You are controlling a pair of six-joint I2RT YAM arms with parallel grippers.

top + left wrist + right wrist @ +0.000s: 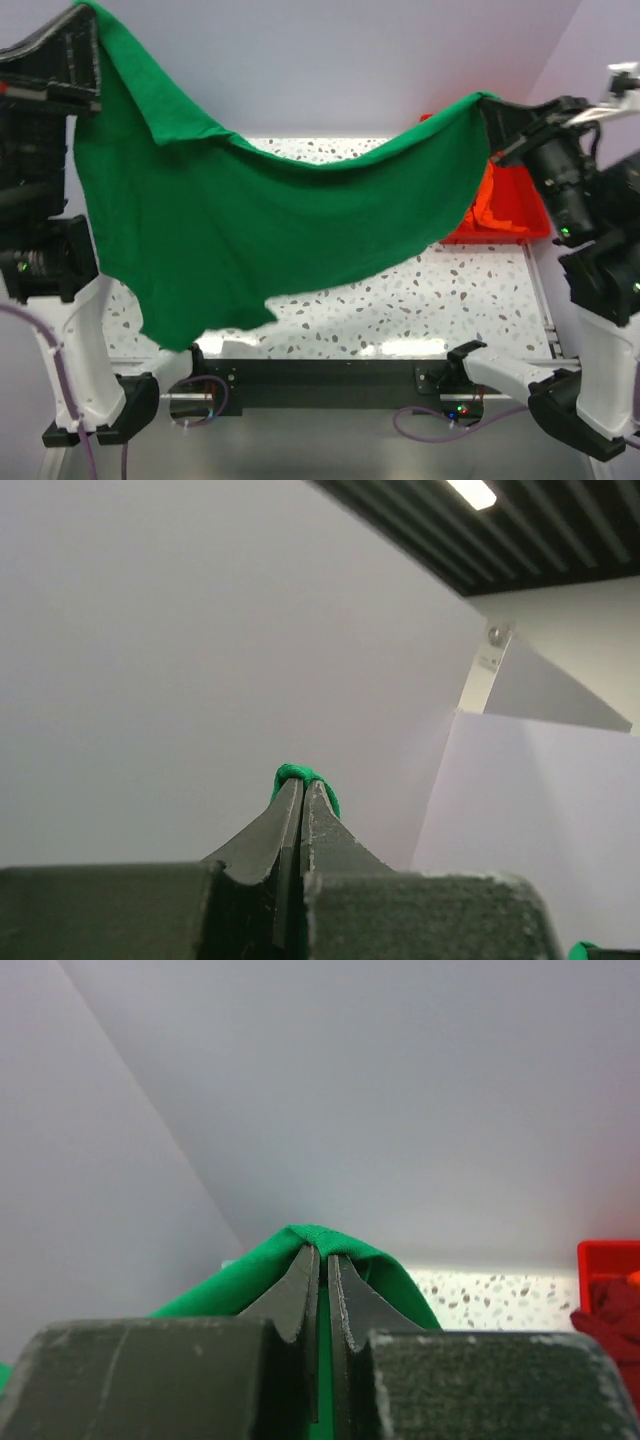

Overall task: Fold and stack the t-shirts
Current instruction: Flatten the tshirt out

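A bright green t-shirt (260,230) hangs spread in the air above the table, stretched between both arms and sagging in the middle. My left gripper (90,12) is raised at the top left and shut on one end of it; in the left wrist view a small green bit of cloth (305,777) sticks out past the shut fingertips (303,785). My right gripper (490,100) is shut on the other end, lower than the left. In the right wrist view green cloth (330,1240) drapes over the shut gripper (325,1252). Orange and dark red t-shirts (495,195) lie in the tray.
A red plastic tray (500,228) stands at the back right of the speckled white table (440,300), partly behind the hanging shirt. The shirt's lowest corner (170,335) hangs near the left arm's base. Grey walls stand behind and to both sides.
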